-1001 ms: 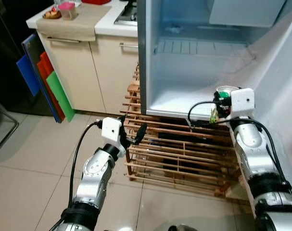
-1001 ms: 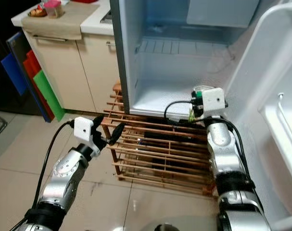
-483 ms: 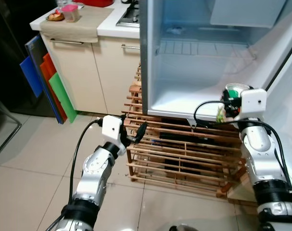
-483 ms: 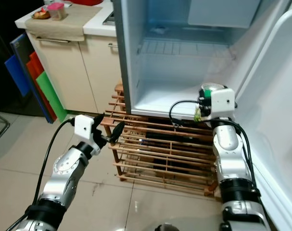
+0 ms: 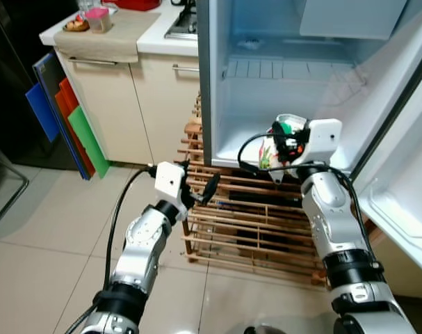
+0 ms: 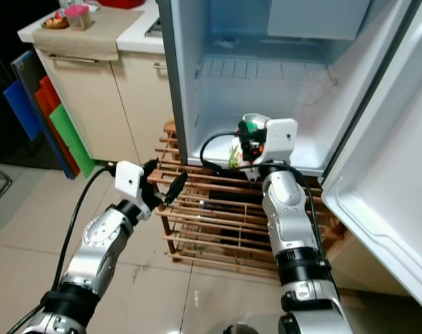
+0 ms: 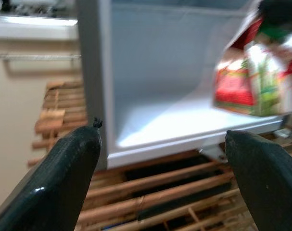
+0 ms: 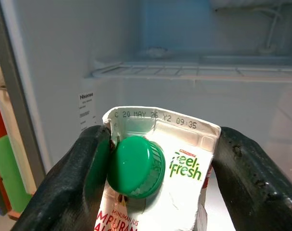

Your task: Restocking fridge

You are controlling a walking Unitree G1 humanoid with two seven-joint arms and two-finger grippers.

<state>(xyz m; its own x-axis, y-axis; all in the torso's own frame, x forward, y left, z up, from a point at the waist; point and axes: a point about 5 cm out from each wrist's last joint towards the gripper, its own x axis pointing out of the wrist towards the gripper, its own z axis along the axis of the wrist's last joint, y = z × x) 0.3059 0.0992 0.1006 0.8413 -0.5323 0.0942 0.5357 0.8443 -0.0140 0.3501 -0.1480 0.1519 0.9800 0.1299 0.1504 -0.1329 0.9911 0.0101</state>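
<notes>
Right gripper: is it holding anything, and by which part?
Yes. The right gripper holds a juice carton, its fingers clamping the two sides near the top, beside the green cap. The left gripper is open, holding nothing.

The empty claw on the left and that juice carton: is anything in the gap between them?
Only the fridge's grey front edge and the wooden rack below it, seen in the left eye view. The left gripper is open; the right gripper holds the carton.

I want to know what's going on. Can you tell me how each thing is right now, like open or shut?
Fridge: door open, shelves bare.
Carton: green cap on, held upright at the fridge opening.
Right end effector: shut on the carton.
Left end effector: open, holding nothing, near the wooden rack.
</notes>
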